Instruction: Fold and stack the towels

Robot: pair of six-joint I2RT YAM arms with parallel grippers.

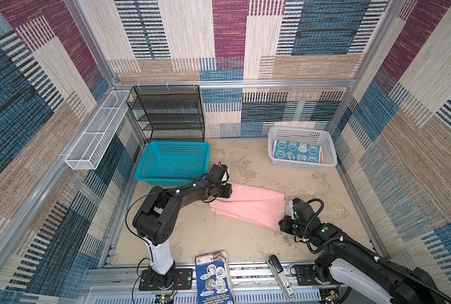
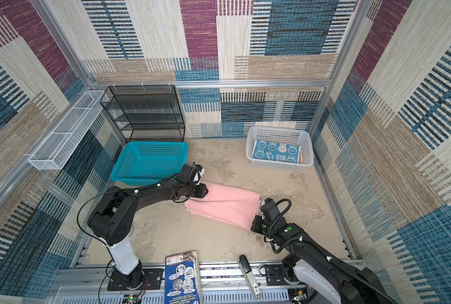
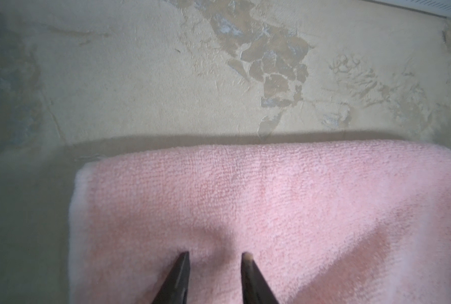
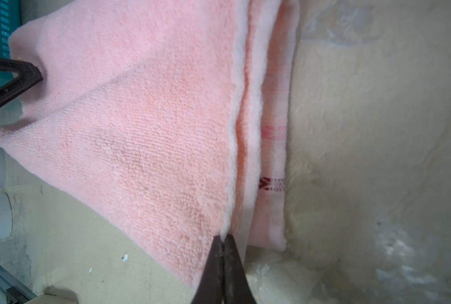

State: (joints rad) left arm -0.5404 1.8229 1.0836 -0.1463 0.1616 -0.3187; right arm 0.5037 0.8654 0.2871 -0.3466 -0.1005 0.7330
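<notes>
Since right jaws are clenched on top-layer edge of pink towel (image 1: 248, 205), lying folded on worktop (image 1: 219, 242), I hold left jaws parted, tips pressing opposite end as anchor. Lift edge low, carry across, align hems; avoid dragging lower layers.

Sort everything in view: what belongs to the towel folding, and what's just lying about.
Job: pink towel, blue towel, white basket holding it.
Lying about: teal basket, black mesh rack, white wire tray, blue box, stapler.
</notes>
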